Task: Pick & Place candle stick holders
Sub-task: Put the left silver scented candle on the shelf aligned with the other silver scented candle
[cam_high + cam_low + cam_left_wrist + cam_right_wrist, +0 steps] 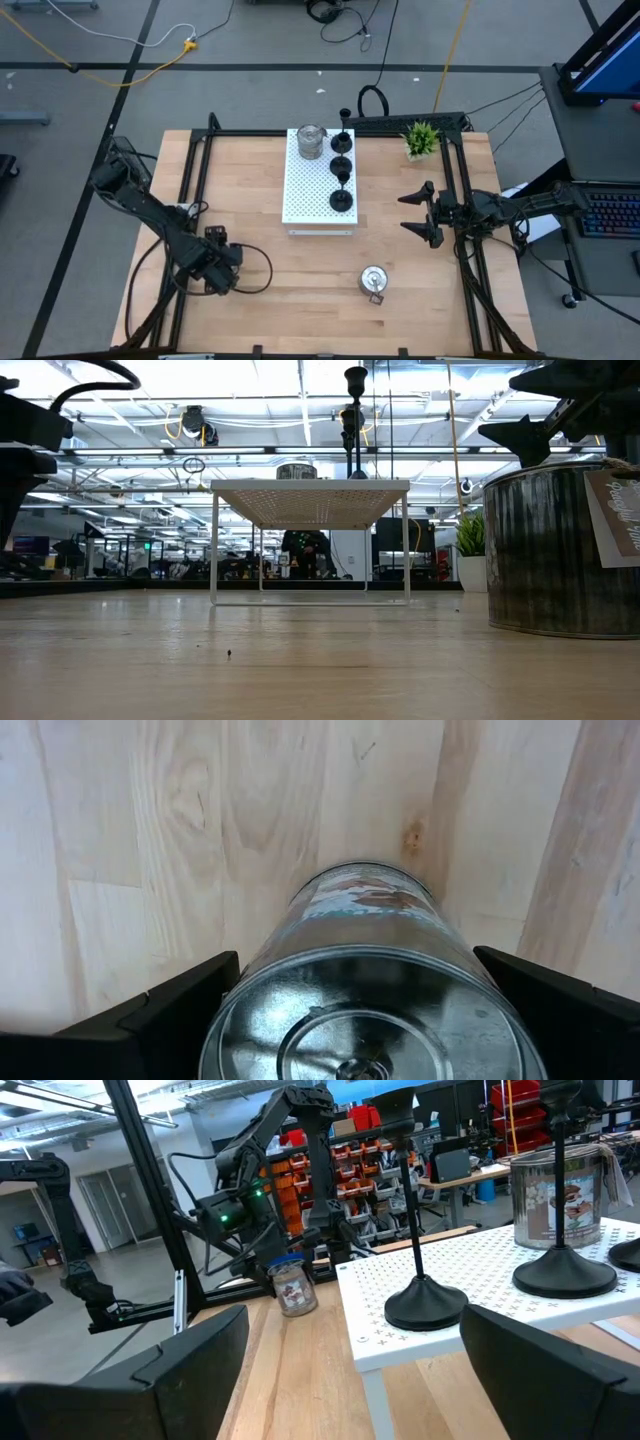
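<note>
My left gripper is at the table's near left, fingers pointing down around a shiny silver candle stick holder; both also show in the right wrist view. A second silver holder and a row of black stemmed holders stand on the white perforated board. A third silver holder stands by its base on the table near the front, and looms at the right of the low view. My right gripper is open and empty, right of the board, level and pointing at it. My left gripper has the silver holder's round side wall between its two fingers, one on each side, near the end facing the wrist. The fingers come from above, pointing down. The holder stands upright below them; whether its far end rests on the table I cannot tell.
A small green plant stands at the table's far right corner. A black frame rail runs along the table's right side, another along the left. Bare wood lies between the board and the front edge.
</note>
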You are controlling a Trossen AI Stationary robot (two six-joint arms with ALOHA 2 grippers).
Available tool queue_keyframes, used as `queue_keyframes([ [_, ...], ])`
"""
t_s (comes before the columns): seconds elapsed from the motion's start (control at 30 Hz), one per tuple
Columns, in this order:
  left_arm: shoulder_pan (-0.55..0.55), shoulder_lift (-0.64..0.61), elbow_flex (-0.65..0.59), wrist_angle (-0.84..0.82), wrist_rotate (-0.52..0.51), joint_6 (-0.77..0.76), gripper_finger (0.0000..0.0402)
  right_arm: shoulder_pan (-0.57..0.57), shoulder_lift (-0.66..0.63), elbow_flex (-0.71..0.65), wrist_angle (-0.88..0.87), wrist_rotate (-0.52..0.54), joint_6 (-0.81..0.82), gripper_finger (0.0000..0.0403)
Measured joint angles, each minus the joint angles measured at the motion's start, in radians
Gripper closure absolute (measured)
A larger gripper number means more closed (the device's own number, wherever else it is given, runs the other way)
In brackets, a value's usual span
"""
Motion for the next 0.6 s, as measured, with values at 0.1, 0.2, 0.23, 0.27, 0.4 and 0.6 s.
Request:
queue_keyframes([
  [0.1,0.007,0.000,0.000,0.000,0.000,0.000,0.0003,0.000,0.000,0.000,0.000,0.000,0.000,0.0045],
  [0.2,0.007,0.000,0.000,0.000,-0.001,0.000,0.0003,0.000,0.000,0.000,0.000,0.000,0.000,0.0045],
  [0.23,0.007,0.000,0.000,0.000,-0.001,0.000,0.0003,0.000,0.000,0.000,0.000,0.000,0.000,0.0045],
  [0.27,0.007,0.000,0.000,0.000,-0.001,0.000,0.0003,0.000,0.000,0.000,0.000,0.000,0.000,0.0045],
  [0.4,0.007,0.000,0.000,0.000,-0.001,0.000,0.0003,0.000,0.000,0.000,0.000,0.000,0.000,0.0044],
  [0.6,0.007,0.000,0.000,0.001,-0.001,0.000,0.0003,0.000,0.000,0.000,0.000,0.000,0.000,0.0045],
])
